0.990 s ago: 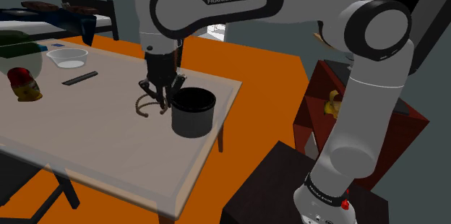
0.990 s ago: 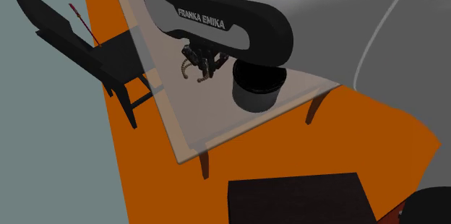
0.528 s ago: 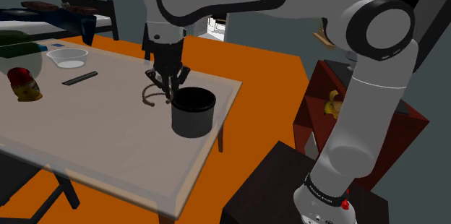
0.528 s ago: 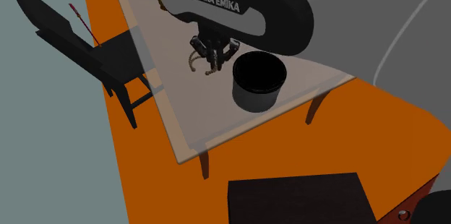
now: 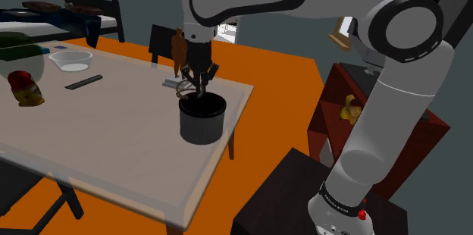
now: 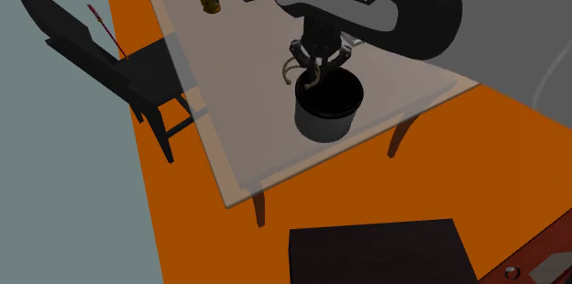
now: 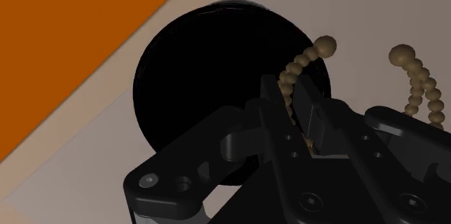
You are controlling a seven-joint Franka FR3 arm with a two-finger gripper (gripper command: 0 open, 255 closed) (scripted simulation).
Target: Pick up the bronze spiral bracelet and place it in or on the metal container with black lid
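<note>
Clamped the two black fingers [image 7: 272,98] on a strand of the bronze beaded bracelet [image 7: 304,58], pressed to it from both sides with no gap between them. Held that bracelet clear of the table [image 5: 114,146]: one beaded end curled up past the fingertips and across the edge of a dark opening, a second beaded end arced out beside the hand over the pale tabletop. Pointed the gripper [image 7: 293,94] straight down, just above the rim of the black round container [image 7: 206,78], at the edge of its open mouth and not over its middle. Seen from the shoulder view, hung at the container's far rim, with the bracelet's loose loop off toward that view's left, beside the rim and outside it. Seen from the second exterior view, sat above the rim's upper left part, loop again out to the left.

Stood upright near one table corner, the container, with orange floor [image 6: 385,191] past the table edge. Farther along the tabletop, well apart from it: a white bowl [image 5: 70,60], a flat dark bar [image 5: 83,83] and a small red and yellow object [image 5: 25,89]. Beside the table's long edge, a dark chair [image 6: 110,62].
</note>
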